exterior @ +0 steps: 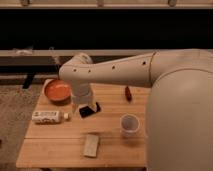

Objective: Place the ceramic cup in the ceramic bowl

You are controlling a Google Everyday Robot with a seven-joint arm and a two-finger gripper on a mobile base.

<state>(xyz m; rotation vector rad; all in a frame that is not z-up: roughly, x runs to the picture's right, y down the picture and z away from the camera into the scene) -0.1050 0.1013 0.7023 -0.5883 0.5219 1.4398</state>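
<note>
Hovering just right of bowl (57,91), gripper (89,110) fingers apart, empty; cup (130,124) sits farther right and nearer. An off-centre grasp could topple it.

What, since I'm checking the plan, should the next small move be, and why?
Probably shift the tool sideways toward the ceramic cup: it hangs open between the ceramic bowl and the cup, holding nothing, while the cup stands upright, apart from it.

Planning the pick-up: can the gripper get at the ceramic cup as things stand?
Probably yes. The gripper hangs well up, jaws open, left of the ceramic cup, which stands upright and apart, with only bare table between them.
</note>
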